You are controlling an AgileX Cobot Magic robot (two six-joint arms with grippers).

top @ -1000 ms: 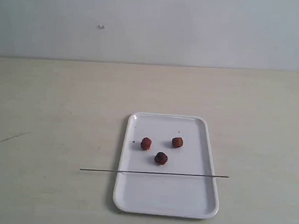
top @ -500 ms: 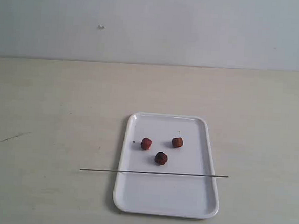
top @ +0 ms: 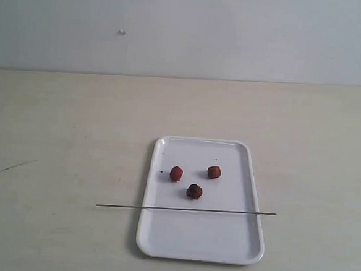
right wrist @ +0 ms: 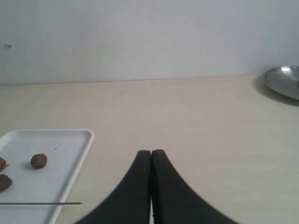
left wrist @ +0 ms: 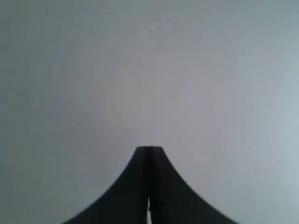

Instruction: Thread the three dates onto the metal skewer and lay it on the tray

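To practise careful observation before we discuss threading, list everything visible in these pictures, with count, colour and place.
dates: three, reddish-brown, loose on the tray, apart from the skewer
skewer: one, grey, across the tray, both ends past its rim
tray: one, white, on the table
table: one, pale beige
wall: one, pale grey, behind the table
metal dish: one, silvery, far right, partly cut off
left gripper: one, black, shut, empty
right gripper: one, black, shut, empty
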